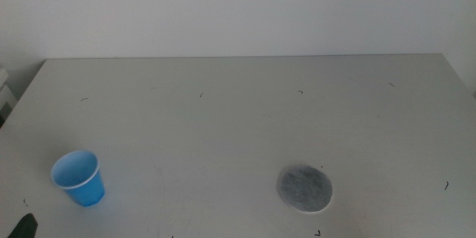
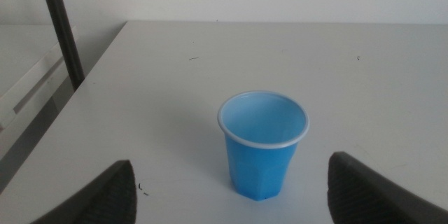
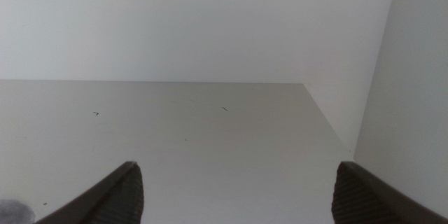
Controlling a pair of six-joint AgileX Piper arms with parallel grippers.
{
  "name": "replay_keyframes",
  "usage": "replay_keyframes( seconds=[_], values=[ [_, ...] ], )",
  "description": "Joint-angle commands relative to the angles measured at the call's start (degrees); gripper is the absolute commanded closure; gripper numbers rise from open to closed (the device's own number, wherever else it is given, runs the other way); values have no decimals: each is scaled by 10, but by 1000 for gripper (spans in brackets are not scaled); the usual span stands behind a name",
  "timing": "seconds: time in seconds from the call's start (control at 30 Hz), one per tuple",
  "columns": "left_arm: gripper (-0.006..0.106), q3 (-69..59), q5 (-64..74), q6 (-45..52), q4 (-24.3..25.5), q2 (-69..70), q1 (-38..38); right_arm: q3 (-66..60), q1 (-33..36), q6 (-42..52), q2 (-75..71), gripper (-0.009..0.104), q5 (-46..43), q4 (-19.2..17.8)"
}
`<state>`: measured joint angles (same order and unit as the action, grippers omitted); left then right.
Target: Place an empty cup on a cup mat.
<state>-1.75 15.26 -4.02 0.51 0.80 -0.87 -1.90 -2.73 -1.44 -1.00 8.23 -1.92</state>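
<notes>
The cup (image 2: 263, 143) stands upright on the desk (image 2: 364, 77), mouth upward and empty, directly ahead of the left gripper (image 2: 231, 196). The jaws of that gripper are spread wide apart, and nothing is held between them. In the left wrist view the cup is seen slightly off the midline of the gap, nearer one jaw than the other, and clear of both; no contact is made.

The long axis of the cup is vertical, and its body tapers toward the base. A level approach with the jaws passing on either side of the wall is therefore judged suitable, after a small sideways correction to centre the cup in the gap.

The cup mat (image 1: 304, 188) lies flat on the desk, well apart from the cup, on the right-arm side of it. In the middle view only a dark tip of the left gripper (image 1: 26, 225) is seen, just beside the cup (image 1: 78, 178). The left arm is thus the nearer one to the cup.

The right gripper (image 3: 234, 196) is also spread apart and empty. Bare desk lies ahead of it, and only a grey edge of the cup mat (image 3: 14, 212) is caught at the corner of its view. It is judged to be waiting.

The grasp has not yet been made.
</notes>
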Motion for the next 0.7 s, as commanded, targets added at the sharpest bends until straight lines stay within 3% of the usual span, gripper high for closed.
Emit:
replay_keyframes(
  seconds=[0.0, 0.43, 0.67],
  values=[
    [-5, 26, -45, -6, -5, -15, 4, 7, 0, 5, -11, 1, -45, -5],
    [-5, 223, -33, -6, -23, -187, 4, 7, 0, 5, -11, 1, -45, -5],
    [-5, 380, 84, -6, -23, -295, 4, 7, 0, 5, -11, 1, -45, -5]
  ],
)
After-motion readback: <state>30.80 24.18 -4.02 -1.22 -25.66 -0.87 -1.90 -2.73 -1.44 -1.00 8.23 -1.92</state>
